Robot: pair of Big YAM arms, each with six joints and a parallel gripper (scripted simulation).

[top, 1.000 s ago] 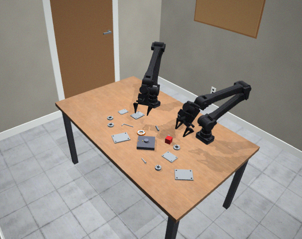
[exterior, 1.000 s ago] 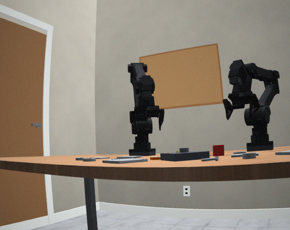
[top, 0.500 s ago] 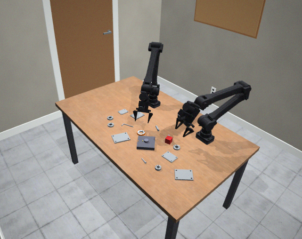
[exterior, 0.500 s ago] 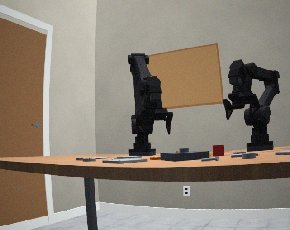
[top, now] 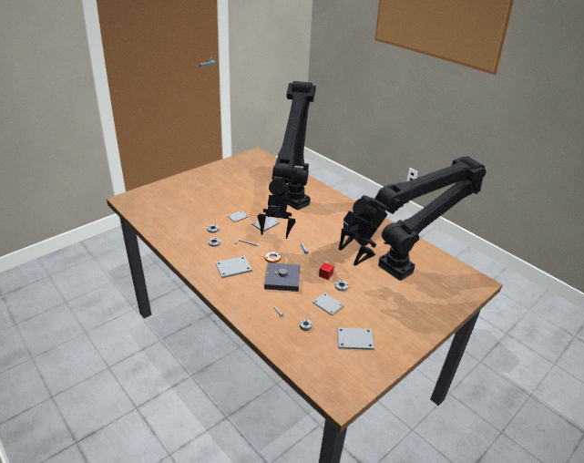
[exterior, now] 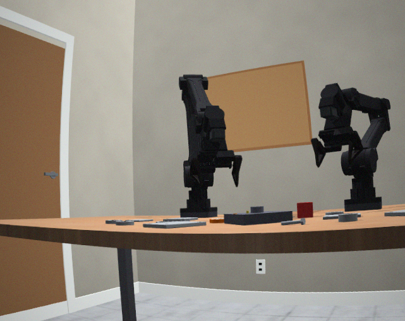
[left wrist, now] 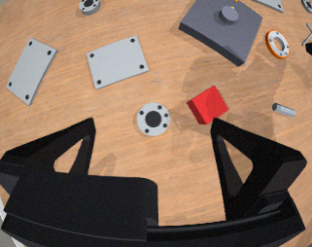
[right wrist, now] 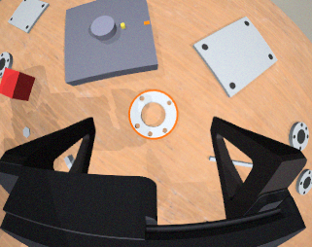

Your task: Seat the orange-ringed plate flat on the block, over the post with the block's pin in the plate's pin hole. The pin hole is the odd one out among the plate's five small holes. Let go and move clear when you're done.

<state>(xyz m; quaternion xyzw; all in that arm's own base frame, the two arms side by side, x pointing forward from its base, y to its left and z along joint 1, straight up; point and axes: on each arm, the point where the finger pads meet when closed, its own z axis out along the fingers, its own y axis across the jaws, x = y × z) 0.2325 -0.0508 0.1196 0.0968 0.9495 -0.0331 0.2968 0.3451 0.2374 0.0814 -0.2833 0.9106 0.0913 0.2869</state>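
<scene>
Reading the top view left to right: you've got a grey four-hole plate (top: 233, 266) (exterior: 174, 224) (left wrist: 270, 4) (right wrist: 235, 55) flat on the table, then the orange-ringed plate (top: 267, 257) (exterior: 216, 220) (left wrist: 271, 41) (right wrist: 137, 114), also flat on the table, off the block and near its edge. Your right gripper (top: 275, 234) (exterior: 217, 184) (left wrist: 311, 32) (right wrist: 153, 123) is above the table, jaws spread wide, nothing in them; its wrist view frames the ringed plate between the fingertips. Next, your block (top: 281, 283) (exterior: 258, 218) (left wrist: 210, 24) (right wrist: 103, 58), post (top: 282, 272) (exterior: 256, 209) (left wrist: 229, 15) (right wrist: 103, 26) upright and bare, yellow pin (top: 275, 272) (exterior: 247, 211) (left wrist: 232, 8) (right wrist: 122, 25) beside it. Then a red cube (top: 325, 271) (exterior: 304, 210) (left wrist: 207, 105) (right wrist: 16, 85) on the table, apart from the block. Last, your left gripper (top: 348, 255) (exterior: 334, 164) (left wrist: 153, 123), raised over the table, jaws also spread wide, nothing between.
</scene>
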